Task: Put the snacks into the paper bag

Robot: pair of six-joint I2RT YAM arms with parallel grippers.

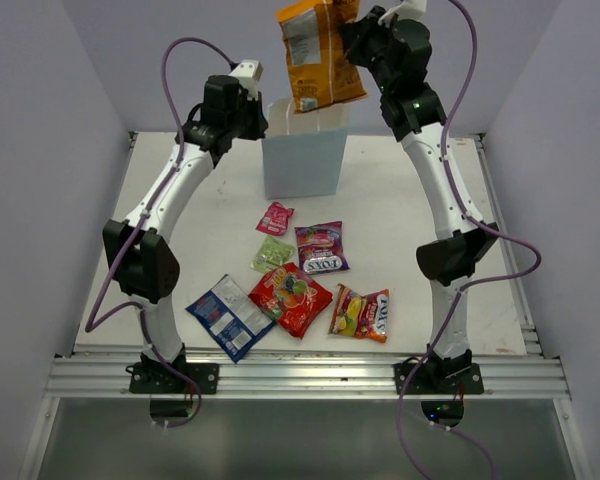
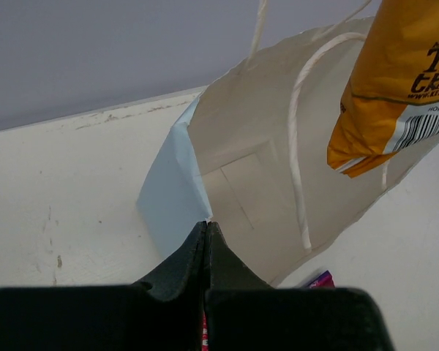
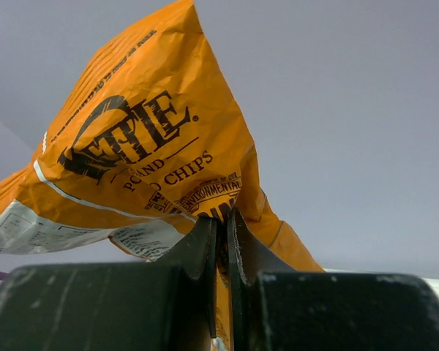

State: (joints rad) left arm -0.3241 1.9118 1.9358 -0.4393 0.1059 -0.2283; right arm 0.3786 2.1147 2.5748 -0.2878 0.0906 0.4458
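The paper bag (image 1: pixel 302 155) stands upright at the back middle of the table, mouth open; it also shows in the left wrist view (image 2: pixel 263 183). My left gripper (image 1: pixel 255 118) (image 2: pixel 207 227) is shut at the bag's left rim corner and seems to pinch it. My right gripper (image 1: pixel 354 38) (image 3: pixel 222 219) is shut on the orange chip bag (image 1: pixel 320 55) (image 3: pixel 146 146) and holds it hanging above the bag's mouth; its lower corner shows in the left wrist view (image 2: pixel 395 88). On the table lie the pink sachet (image 1: pixel 274 218), green sachet (image 1: pixel 271 254), purple bag (image 1: pixel 321 248), red bag (image 1: pixel 290 298), yellow-red bag (image 1: pixel 361 313) and blue-white packet (image 1: pixel 229 316).
The loose packets lie in a cluster between the two arm bases, in front of the paper bag. Pale walls close in the table at the back and both sides. A metal rail (image 1: pixel 310 375) runs along the near edge.
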